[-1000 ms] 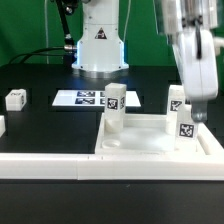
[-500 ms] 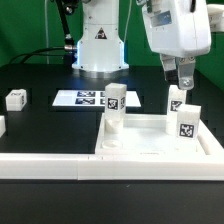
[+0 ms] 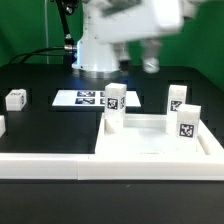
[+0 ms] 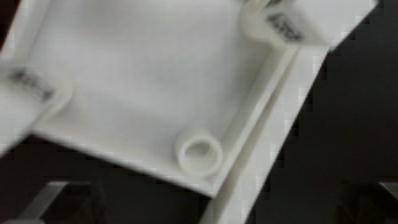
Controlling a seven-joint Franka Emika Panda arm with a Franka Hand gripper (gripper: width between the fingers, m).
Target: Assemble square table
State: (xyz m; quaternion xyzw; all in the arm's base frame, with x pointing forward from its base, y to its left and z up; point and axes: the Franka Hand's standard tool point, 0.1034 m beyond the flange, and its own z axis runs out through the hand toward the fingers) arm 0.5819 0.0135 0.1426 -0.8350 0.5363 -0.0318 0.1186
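Observation:
The white square table slab [image 3: 150, 143] lies upside down with three tagged leg posts standing on it: one at its left corner [image 3: 113, 108], one at the far right [image 3: 177, 98] and one at the near right [image 3: 187, 120]. My gripper [image 3: 150, 60] is blurred, high above the slab and touching nothing. In the wrist view the slab [image 4: 151, 90] shows an empty corner hole [image 4: 199, 153] and two post tops [image 4: 294, 20]. My gripper [image 4: 217, 205] looks open and empty, its fingers faint and wide apart.
A loose tagged leg post [image 3: 15, 98] lies on the black table at the exterior view's left, another at the left edge [image 3: 1, 125]. The marker board [image 3: 85, 98] lies behind the slab. A long white rail [image 3: 50, 166] runs along the front. The robot base [image 3: 98, 50] stands behind.
My gripper has risen from the right-hand leg posts and swung up and toward the exterior view's left. The posts stay standing on the slab.

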